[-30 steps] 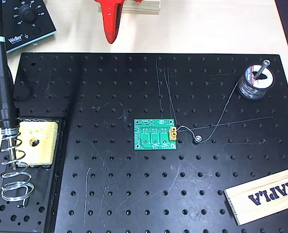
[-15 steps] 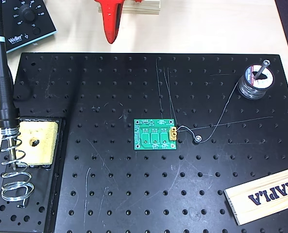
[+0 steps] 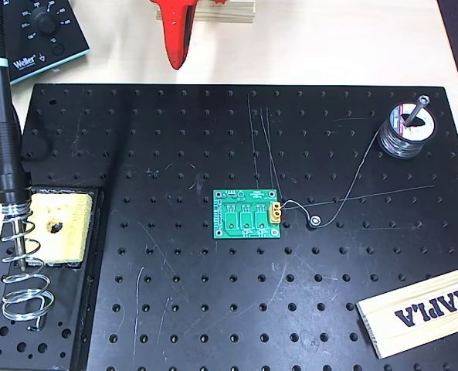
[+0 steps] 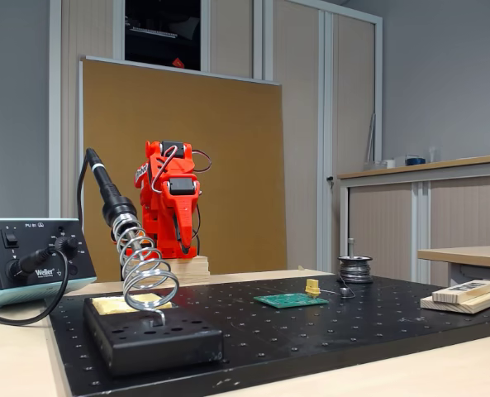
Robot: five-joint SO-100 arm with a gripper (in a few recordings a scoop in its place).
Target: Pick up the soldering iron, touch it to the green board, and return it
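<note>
The soldering iron [image 3: 3, 116] [image 4: 108, 194] rests tip-down in its silver coil holder [image 3: 22, 286] at the left of the black perforated plate [image 3: 213, 309], with its cord running off to the station. Near the plate's middle the green board [image 3: 247, 215] [image 4: 291, 300] lies flat, its yellow connector on the right edge in the overhead view. My red gripper [image 3: 176, 60] [image 4: 180, 244] hangs folded at the arm's base beyond the plate's far edge, well away from both. It looks shut and holds nothing.
A yellow sponge [image 3: 56, 226] sits in the holder's tray. The Weller station [image 3: 43, 31] stands at the back left. A solder spool [image 3: 406, 131] at the back right trails thin wire towards the board. A wooden KAPLA plank [image 3: 422, 309] lies at the front right.
</note>
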